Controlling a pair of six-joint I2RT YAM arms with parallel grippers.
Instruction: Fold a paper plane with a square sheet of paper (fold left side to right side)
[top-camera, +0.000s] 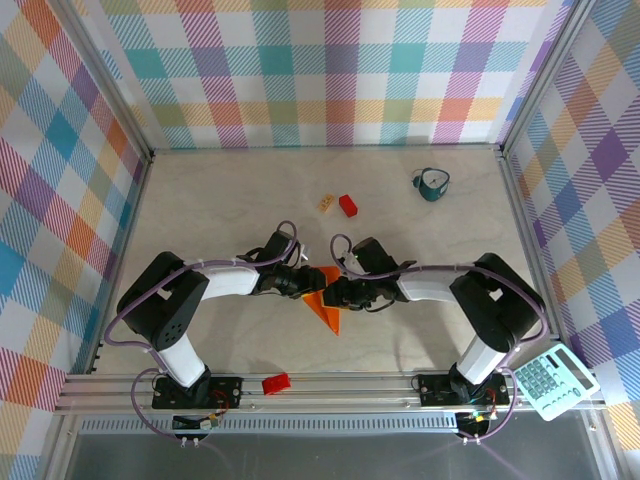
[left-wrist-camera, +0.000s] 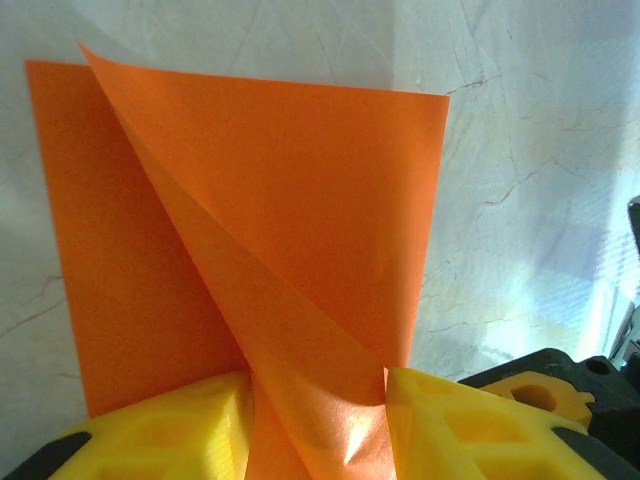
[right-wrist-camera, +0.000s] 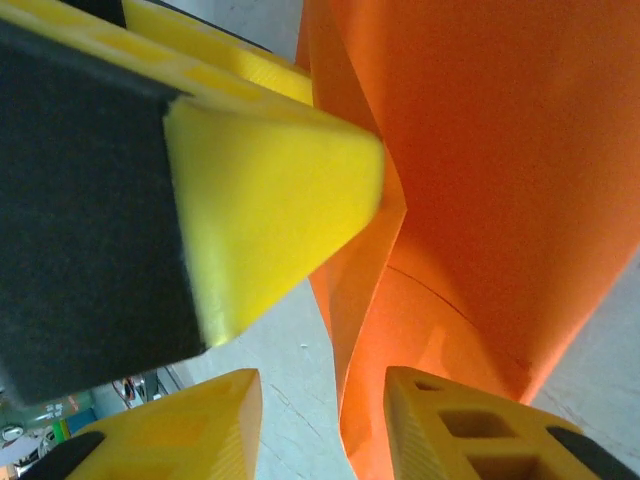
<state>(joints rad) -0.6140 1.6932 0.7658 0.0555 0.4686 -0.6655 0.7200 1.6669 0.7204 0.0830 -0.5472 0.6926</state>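
Observation:
The square sheet of paper (top-camera: 328, 310) is bright orange and lies mid-table as a creased shape with a point toward the near edge. In the left wrist view the paper (left-wrist-camera: 300, 200) has one flap lifted and curled over the flat layer. That curled fold runs down between the yellow fingers of my left gripper (left-wrist-camera: 318, 425), which is part open. My left gripper (top-camera: 306, 285) and right gripper (top-camera: 336, 293) meet over the paper. My right gripper (right-wrist-camera: 320, 430) is open: bare table shows between its fingers, and the paper (right-wrist-camera: 480, 200) edge lies by the right finger. The left gripper's finger (right-wrist-camera: 270, 210) looms close.
A small red block (top-camera: 348, 205) and a tan block (top-camera: 328, 203) lie farther back. A teal object (top-camera: 432, 184) sits at the back right. Another red block (top-camera: 276, 383) rests on the front rail, and a calculator (top-camera: 553, 380) lies at the near right corner.

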